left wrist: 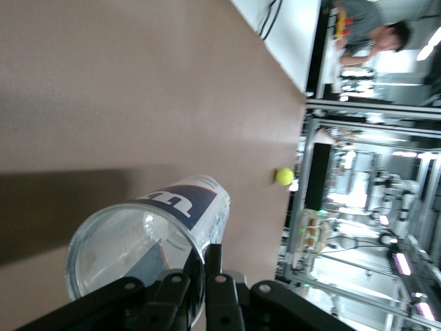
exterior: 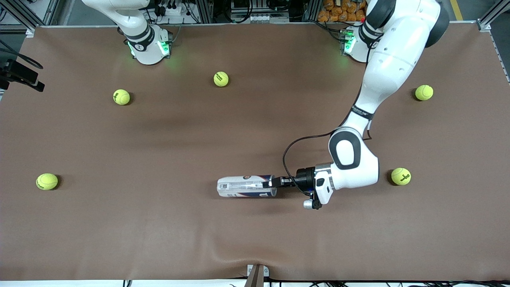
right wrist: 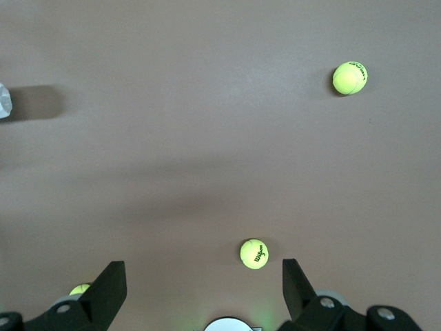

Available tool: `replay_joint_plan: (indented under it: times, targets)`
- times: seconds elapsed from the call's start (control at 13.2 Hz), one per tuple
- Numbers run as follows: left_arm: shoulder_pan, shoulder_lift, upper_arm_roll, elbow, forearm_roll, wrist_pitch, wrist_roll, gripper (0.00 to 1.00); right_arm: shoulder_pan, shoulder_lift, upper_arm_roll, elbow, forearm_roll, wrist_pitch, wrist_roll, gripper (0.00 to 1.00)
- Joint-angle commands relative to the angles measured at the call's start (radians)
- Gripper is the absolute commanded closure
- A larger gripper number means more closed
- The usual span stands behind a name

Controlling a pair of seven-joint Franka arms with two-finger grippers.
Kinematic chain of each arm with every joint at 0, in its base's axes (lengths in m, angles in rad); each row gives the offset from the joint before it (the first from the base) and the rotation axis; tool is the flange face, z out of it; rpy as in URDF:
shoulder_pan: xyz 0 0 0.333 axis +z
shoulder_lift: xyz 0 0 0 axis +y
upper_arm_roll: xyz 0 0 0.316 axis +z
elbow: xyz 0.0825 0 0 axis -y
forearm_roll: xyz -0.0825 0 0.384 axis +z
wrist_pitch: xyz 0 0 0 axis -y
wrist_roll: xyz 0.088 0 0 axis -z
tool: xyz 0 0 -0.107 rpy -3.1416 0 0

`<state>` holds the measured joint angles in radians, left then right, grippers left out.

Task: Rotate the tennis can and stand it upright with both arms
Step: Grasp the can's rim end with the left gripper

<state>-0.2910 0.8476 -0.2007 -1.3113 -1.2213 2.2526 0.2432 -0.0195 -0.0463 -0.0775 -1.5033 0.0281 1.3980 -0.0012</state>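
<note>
The tennis can [exterior: 247, 186] is held on its side above the counter [exterior: 159, 223], long axis pointing toward the left hand [exterior: 274, 182] — clamped on its open rim — while the right hand [right wrist: 204, 288] waits high, fingers spread wide.

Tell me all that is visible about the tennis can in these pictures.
The tennis can is a slim tube of clear plastic with a white and navy label and a silvery rim. It is held on its side above the brown table, its open mouth toward the left arm's end. It looks empty. The left end effector grips its rim, one finger inside and one outside. No tennis ball touches it.
</note>
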Motion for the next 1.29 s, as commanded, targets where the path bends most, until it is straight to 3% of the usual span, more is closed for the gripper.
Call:
replay_joint_plan:
  times: [0.0,0.53,0.68,1.22]
  targets:
    - [-0.008,-0.068,0.003,-0.025,0.126,0.004,-0.14,1.0,-0.007,-0.001,0.005,0.006,0.016,-0.004,0.015,0.0]
    - [-0.072,-0.205,0.0,-0.023,0.696,0.002,-0.651,1.0,-0.005,-0.001,0.007,0.006,0.016,-0.004,0.015,0.0]
    - [-0.112,-0.231,0.0,-0.022,0.781,-0.007,-0.804,1.0,-0.007,-0.001,0.005,0.006,0.016,-0.004,0.015,0.0]
    - [-0.261,-0.283,0.012,-0.019,1.169,-0.3,-1.172,1.0,-0.013,-0.001,0.005,0.006,0.016,-0.004,0.015,0.0]
